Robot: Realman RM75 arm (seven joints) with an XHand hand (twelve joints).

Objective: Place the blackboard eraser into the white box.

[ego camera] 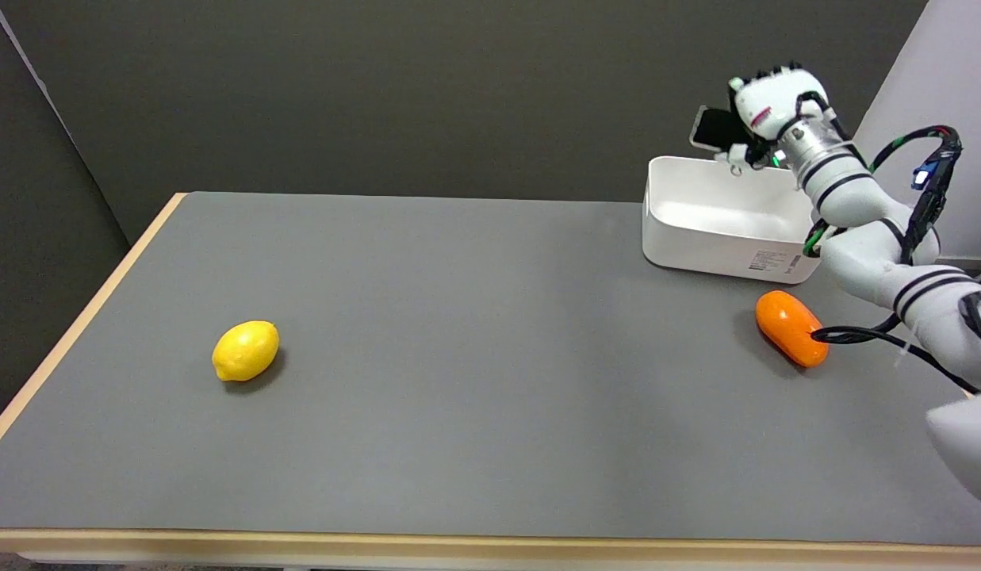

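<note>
The lemon [246, 350] lies far left on the table [458, 396] (box [724, 238] at far right)

A single head view looks down and across the grey table [458, 357] from above its near edge, facing the dark back wall [379, 95] at twelve o'clock, set well back.

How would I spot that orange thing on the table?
Find the white box at the table's far right. Just in front of it, beside the white arm, lies the orange object. It is smooth, oblong and deeper orange than the lemon far left.
</note>
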